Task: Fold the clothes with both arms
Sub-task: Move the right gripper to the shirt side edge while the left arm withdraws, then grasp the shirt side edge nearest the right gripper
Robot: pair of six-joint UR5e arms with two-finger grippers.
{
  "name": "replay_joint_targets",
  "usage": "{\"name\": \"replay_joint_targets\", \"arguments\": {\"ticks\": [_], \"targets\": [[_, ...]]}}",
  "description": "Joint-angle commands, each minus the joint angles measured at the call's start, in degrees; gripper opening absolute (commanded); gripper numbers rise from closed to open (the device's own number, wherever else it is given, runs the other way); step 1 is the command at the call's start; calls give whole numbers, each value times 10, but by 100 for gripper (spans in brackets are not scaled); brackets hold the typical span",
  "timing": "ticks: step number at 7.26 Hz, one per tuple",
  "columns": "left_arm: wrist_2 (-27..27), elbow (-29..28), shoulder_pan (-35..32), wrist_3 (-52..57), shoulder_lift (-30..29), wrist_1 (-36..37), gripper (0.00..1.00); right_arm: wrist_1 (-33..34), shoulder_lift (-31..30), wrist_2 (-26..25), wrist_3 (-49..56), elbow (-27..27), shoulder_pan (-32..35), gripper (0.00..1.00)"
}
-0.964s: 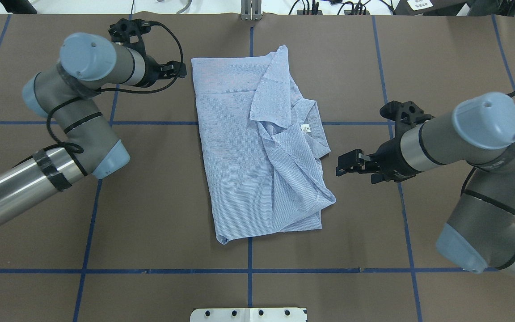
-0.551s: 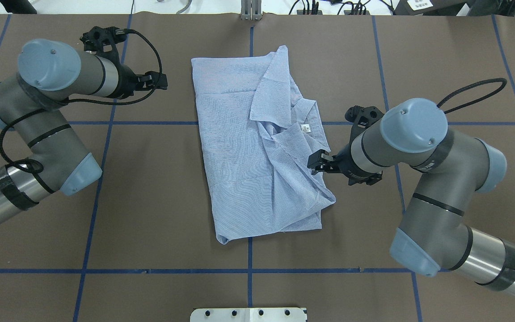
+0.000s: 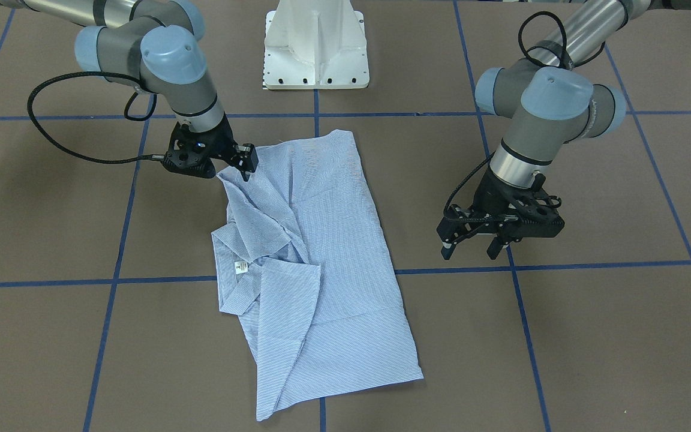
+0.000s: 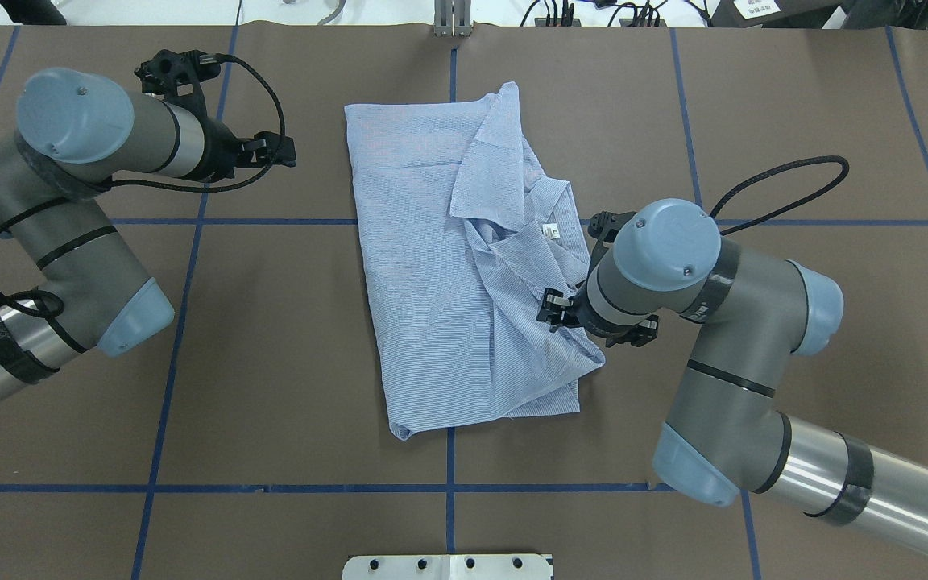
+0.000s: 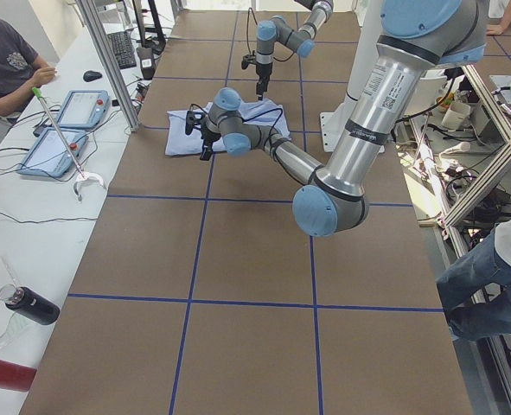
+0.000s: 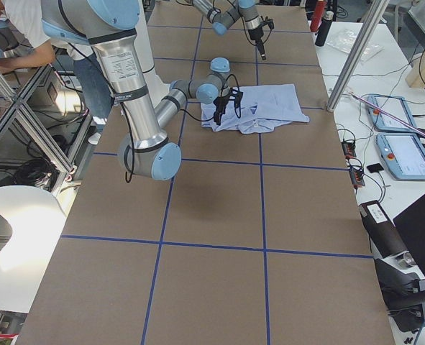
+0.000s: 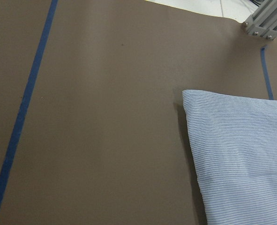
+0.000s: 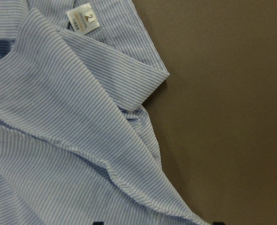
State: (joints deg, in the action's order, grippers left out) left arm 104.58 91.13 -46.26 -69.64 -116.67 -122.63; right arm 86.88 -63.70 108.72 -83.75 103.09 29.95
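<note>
**Markings.** A white neck label (image 8: 84, 18) is showing inside the collar (image 8: 147, 65) of the striped button-up shirt (image 4: 432, 282). It is displaying a large "2". The smaller print beneath the numeral is too fine to read. No other writing is showing on the garment.

**Right claw.** The right claw (image 4: 548, 310) is hanging over the rumpled collar side of the shirt. Its jaws are standing spread: the right wrist view is showing two dark fingertips (image 8: 97, 223) well apart at the bottom edge, one over fabric and the other near the fabric's edge. Nothing is sitting between them. Whether they are touching the cloth cannot be told. The neck label is lying just beyond this claw, and the collar's pointed corner is lying between the label and the bare counter (image 4: 271, 362).

**Left claw.** The left claw (image 3: 468, 249) is hovering over bare counter with its jaws spread, gripping nothing. It is standing apart from the shirt. The left wrist view is showing only one smooth corner of the garment (image 7: 241, 154), off to one side of the claw.

**Workpiece.** The shirt is lying partly folded on the brown counter between the two claws, across the blue tape lines (image 4: 271, 488).
</note>
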Motion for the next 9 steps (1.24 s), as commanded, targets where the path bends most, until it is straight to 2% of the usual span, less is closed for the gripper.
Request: {"name": "replay_joint_targets", "arguments": {"ticks": [1,6,8,9], "targets": [[1,0,0,-1,4,0,100,22,29,-7,0,-22,-4,63],[1,0,0,-2,4,0,99,43,26,-4,0,-27,-16,55],[1,1,0,-2,4,0,99,44,26,-3,0,-27,-17,43],[1,1,0,-2,4,0,99,44,26,-3,0,-27,-16,33]]}}
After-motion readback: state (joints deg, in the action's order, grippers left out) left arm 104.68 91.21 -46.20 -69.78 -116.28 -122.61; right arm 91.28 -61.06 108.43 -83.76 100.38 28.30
